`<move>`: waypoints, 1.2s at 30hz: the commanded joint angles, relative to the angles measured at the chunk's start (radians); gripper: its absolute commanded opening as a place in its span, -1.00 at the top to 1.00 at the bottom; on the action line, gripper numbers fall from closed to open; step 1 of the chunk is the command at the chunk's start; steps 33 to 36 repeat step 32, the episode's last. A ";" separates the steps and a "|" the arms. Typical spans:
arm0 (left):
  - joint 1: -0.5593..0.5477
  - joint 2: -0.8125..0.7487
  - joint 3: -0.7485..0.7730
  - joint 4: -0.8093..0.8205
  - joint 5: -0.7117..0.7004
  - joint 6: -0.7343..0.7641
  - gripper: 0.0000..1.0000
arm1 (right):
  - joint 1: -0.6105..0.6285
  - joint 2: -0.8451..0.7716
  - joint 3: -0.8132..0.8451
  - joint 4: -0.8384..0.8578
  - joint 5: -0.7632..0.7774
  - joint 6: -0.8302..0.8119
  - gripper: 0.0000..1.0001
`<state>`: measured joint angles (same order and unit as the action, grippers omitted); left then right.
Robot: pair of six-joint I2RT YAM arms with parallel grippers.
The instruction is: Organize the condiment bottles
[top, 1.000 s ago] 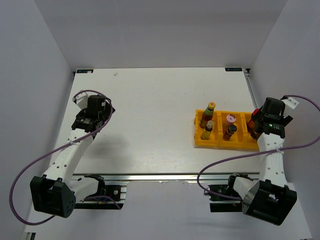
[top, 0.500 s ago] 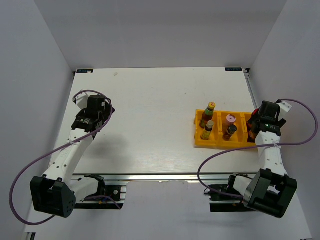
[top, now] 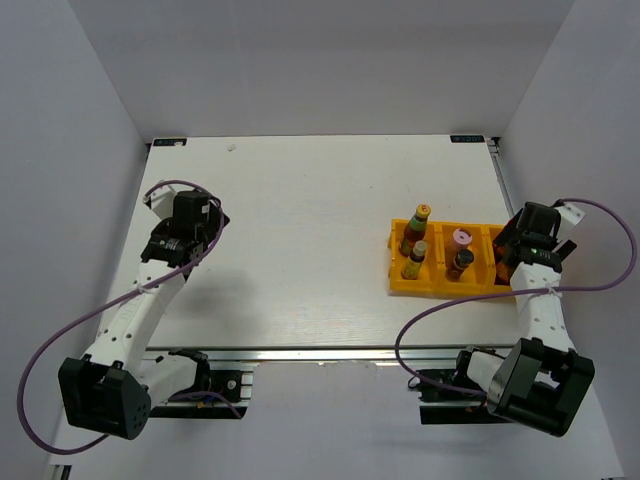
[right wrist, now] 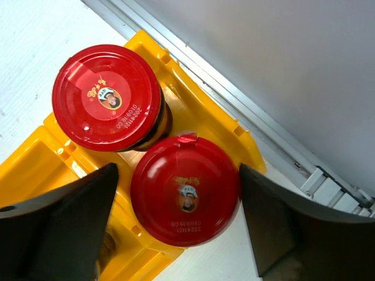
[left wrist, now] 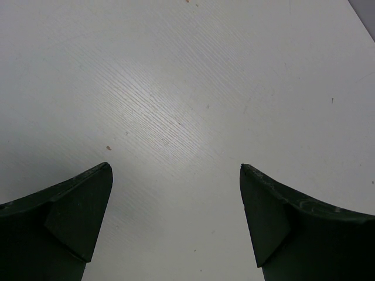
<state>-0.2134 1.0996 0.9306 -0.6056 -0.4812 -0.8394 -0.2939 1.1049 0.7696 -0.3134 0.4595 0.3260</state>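
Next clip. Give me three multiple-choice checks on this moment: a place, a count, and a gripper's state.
1. Where are the red-capped jars?
A. the tray's right-end compartment
B. outside the tray
C. the tray's middle compartment

2. How many slim bottles stand in the tray's left-end compartment?
A. one
B. two
C. four

3. The left gripper is:
A. shut on a bottle
B. open round a jar
C. open, holding nothing

Key: 1 A, the right wrist view shows both in the yellow end bay; 2 B, the top view shows a pair there; 3 C, only table shows between its jaws.
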 commanded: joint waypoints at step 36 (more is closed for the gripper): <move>-0.004 -0.250 0.096 -0.157 -0.027 -0.050 -0.96 | -0.005 -0.406 0.172 -0.024 -0.654 -0.031 -0.79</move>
